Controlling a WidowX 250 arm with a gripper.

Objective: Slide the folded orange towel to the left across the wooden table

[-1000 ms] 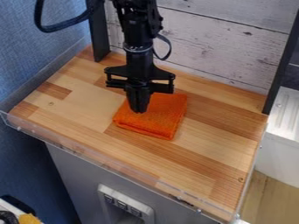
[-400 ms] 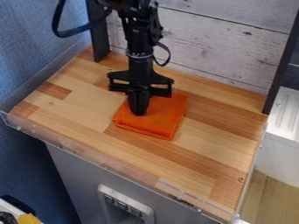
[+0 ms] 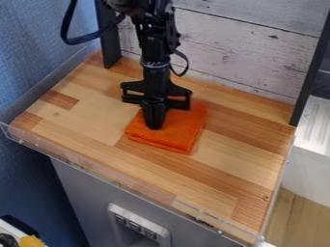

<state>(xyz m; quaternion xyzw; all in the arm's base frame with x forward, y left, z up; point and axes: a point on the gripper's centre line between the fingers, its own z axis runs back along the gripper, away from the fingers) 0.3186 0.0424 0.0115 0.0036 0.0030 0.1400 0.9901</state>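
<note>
The gripper (image 3: 154, 126) hangs down from the top edge, its tip over the left part of a folded orange cloth (image 3: 177, 132). The cloth lies on the wooden table, its upper left portion hidden behind the gripper. The tip appears to be at or just above the cloth's surface; contact cannot be told. The fingers look close together, and whether they pinch any fabric cannot be told.
The wooden tabletop (image 3: 226, 164) has a clear plastic lip (image 3: 116, 176) along its front edge. Behind stands a whitewashed plank wall (image 3: 245, 48) between black posts. A white ribbed surface (image 3: 316, 125) lies right of the table.
The gripper has moved slightly down, its tip lower over the cloth. The cable at upper left has shifted a little right. The cloth keeps its place.
</note>
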